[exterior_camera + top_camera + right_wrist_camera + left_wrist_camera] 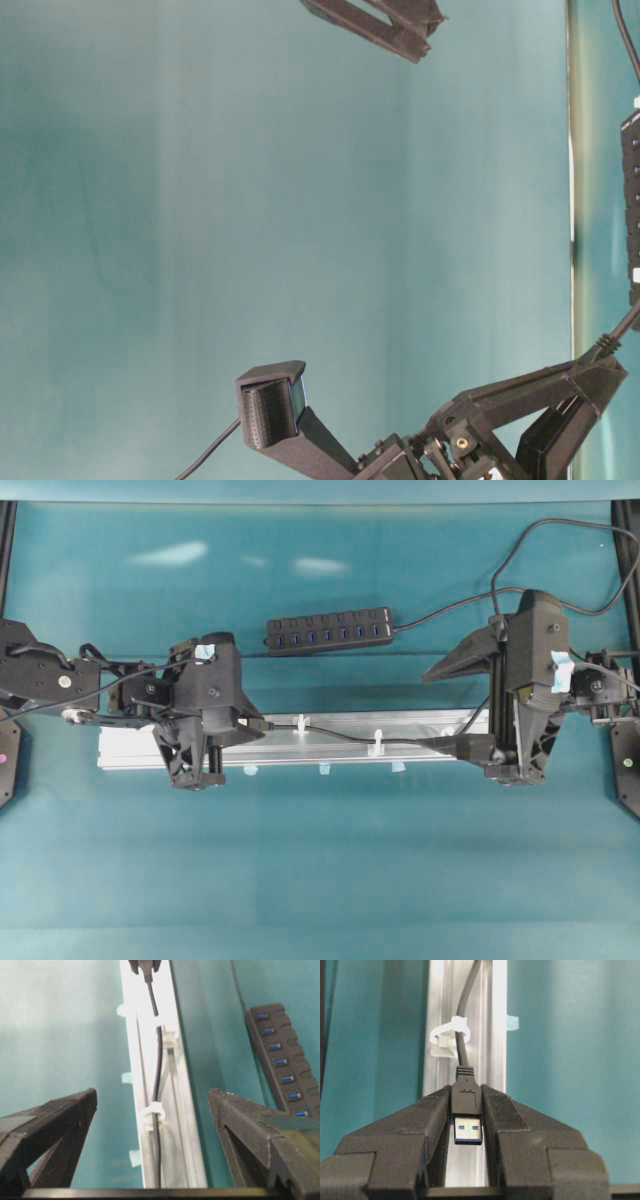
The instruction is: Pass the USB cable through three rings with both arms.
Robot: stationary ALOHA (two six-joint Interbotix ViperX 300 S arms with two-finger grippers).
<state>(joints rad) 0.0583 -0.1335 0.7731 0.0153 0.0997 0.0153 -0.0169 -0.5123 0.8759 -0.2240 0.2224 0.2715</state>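
Firmly, left gripper (468, 1110) clamps USB plug (467, 1097); black USB cable (461, 1045) runs toward 12 o'clock through whitish ring (447, 1035) along silver rail (495, 1020). Right gripper (152, 1110) spread wide, holding nothing, above cable and second ring (152, 1112). Third ring hard to make out overhead. Bare teal table (320, 880) around rail; USB hub (328, 632) well apart.

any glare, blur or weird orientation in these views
Overhead view: two pale glare patches on the teal table. Right wrist view: the aluminium rail is blown out white near the top, and the open right pincer is soft in the foreground. Left wrist view: sharp on the USB plug. Table-level view: appears rotated sideways, evenly lit.
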